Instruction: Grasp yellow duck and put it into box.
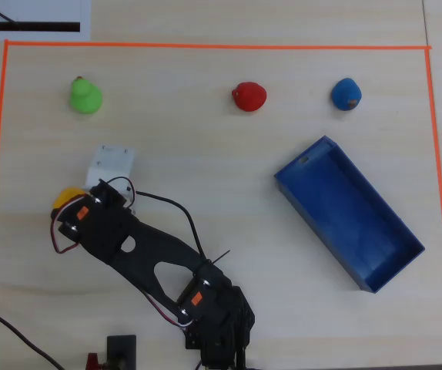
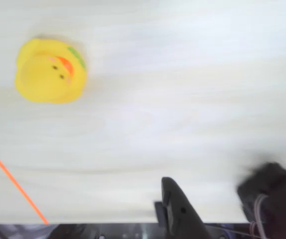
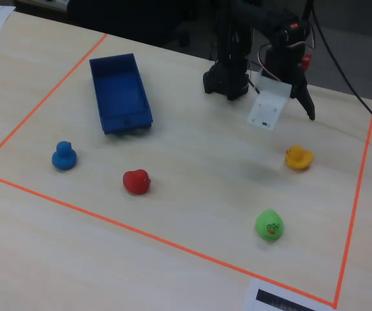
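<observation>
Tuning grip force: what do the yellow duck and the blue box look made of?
Yellow duck: probably soft rubber or vinyl; smooth, rounded, one-piece, painted eyes and beak. Blue box: likely rigid plastic, maybe 3D-printed; thin straight walls, matte uniform colour. Neither is certain from looks.

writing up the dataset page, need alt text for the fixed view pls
A black robot arm's gripper hangs above a small yellow rubber duck on a pale wooden table marked with orange tape. A blue, a red and a green duck sit nearer the camera; an empty blue plastic box lies far left.
</observation>
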